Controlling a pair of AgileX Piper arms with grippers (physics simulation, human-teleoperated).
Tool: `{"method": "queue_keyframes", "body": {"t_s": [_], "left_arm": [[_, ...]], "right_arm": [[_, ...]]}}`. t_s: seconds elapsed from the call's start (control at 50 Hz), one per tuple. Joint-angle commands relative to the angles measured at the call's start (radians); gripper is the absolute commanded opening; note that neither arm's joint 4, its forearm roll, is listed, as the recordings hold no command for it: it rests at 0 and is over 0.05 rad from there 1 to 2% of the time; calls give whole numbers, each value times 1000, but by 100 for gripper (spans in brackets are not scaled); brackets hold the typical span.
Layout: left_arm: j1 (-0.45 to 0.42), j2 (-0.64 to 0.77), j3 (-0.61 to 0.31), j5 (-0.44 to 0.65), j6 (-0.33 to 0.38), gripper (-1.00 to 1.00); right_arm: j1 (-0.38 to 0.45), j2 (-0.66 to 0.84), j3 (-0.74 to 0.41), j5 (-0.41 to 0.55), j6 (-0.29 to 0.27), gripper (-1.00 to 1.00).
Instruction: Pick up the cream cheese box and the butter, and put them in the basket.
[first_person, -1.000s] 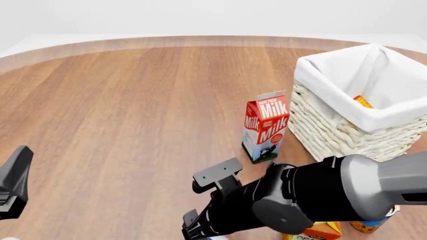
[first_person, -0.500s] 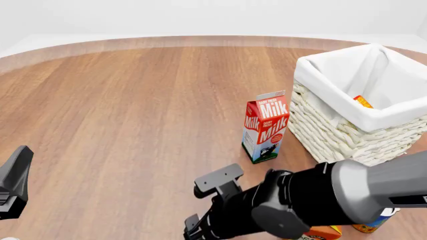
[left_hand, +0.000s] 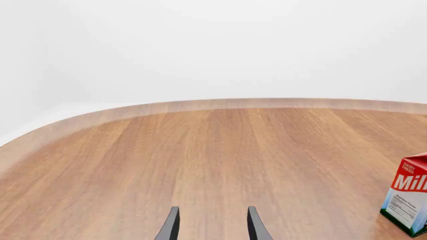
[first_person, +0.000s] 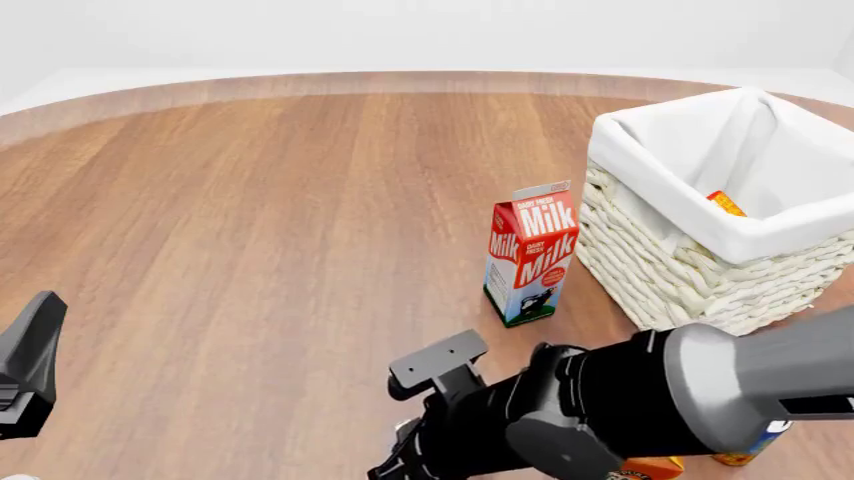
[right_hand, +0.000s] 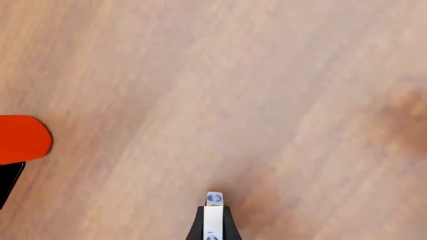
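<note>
My right gripper (right_hand: 213, 220) is shut on the cream cheese box (right_hand: 213, 200), a thin white box with blue marks seen edge-on between the dark fingers. In the front view the right gripper (first_person: 400, 458) sits low at the near edge, mostly hidden by its own arm. The basket (first_person: 667, 260) stands at the right. An orange-and-red corner inside it looks like the butter (first_person: 725, 203); the rest is hidden by the liner. My left gripper (left_hand: 213, 225) is open over bare wood, and it shows at the far left (first_person: 27, 370).
A red-and-white milk carton (first_person: 531, 255) stands just left of the basket, also in the left wrist view (left_hand: 407, 200). An orange carton (first_person: 650, 466) and a can (first_person: 750, 452) peek out under the right arm. A red-orange rounded shape (right_hand: 23, 139) sits in the right wrist view.
The right arm has sunk a little toward the near edge, so its gripper shows less. The left gripper, milk carton and basket have not moved.
</note>
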Motion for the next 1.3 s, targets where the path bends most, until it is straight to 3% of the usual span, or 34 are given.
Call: {"method": "queue_keyframes", "body": {"t_s": [0.02,0.12,0.22,0.4,0.46,0.54,0.98,1.3], "left_arm": [[0,0,0,1,0,100],[0,0,0,0,0,100],[0,0,0,0,0,100],[0,0,0,0,0,100],[0,0,0,0,0,100],[0,0,0,0,0,100],[0,0,0,0,0,100],[0,0,0,0,0,100]], "right_arm": [[-26,-35,-19,38,-27,-100],[-46,-138,-127,172,-108,-100],[-65,-171,-188,235,-153,-100],[-61,-183,-191,229,-163,-100],[-64,-252,-266,290,-204,-100],[-27,-264,-287,302,-205,-100],[-86,-364,-374,375,-298,-100],[-86,-484,-441,408,-298,-100]]}}
